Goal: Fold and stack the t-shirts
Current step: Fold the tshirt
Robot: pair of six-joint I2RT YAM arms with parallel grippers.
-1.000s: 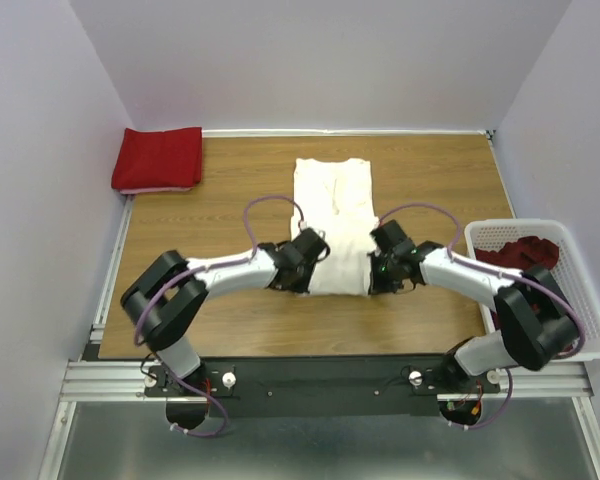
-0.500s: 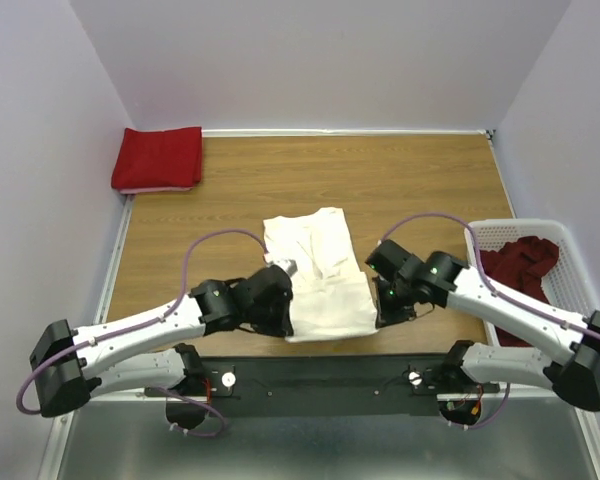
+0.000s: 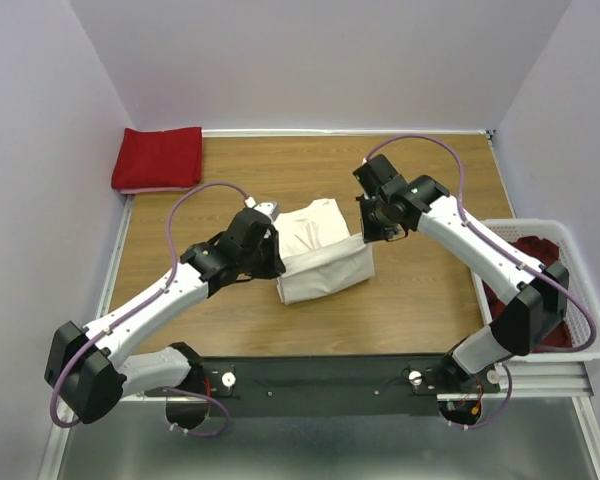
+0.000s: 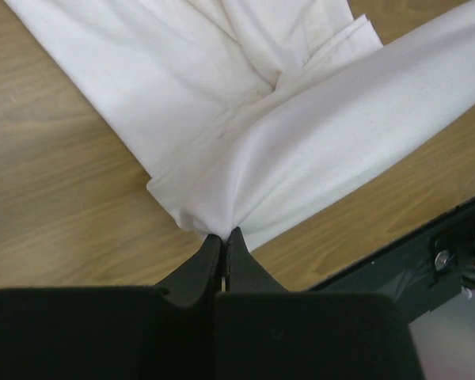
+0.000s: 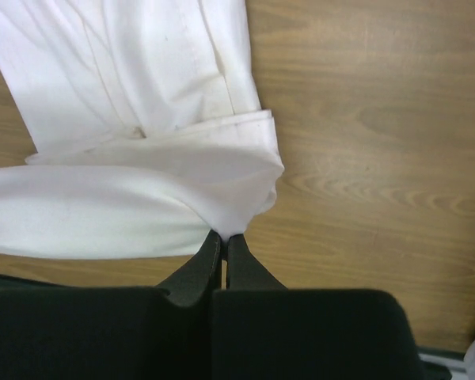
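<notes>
The cream-white t-shirt lies folded over in the middle of the table, its near part lifted and doubled back. My left gripper is shut on its left corner; the wrist view shows the cloth pinched at the gripper's tips. My right gripper is shut on the right corner, the cloth bunched at its tips. A folded bright red t-shirt lies at the far left corner. A dark red t-shirt sits in the basket.
The white lattice basket stands at the right edge of the table. The wooden table has purple walls on three sides. A black rail runs along the near edge.
Both grippers dragged the shirt's near edge toward the bases, then lifted it and carried it away over the shirt's far half, folding it. The left arm is still spread wide.
</notes>
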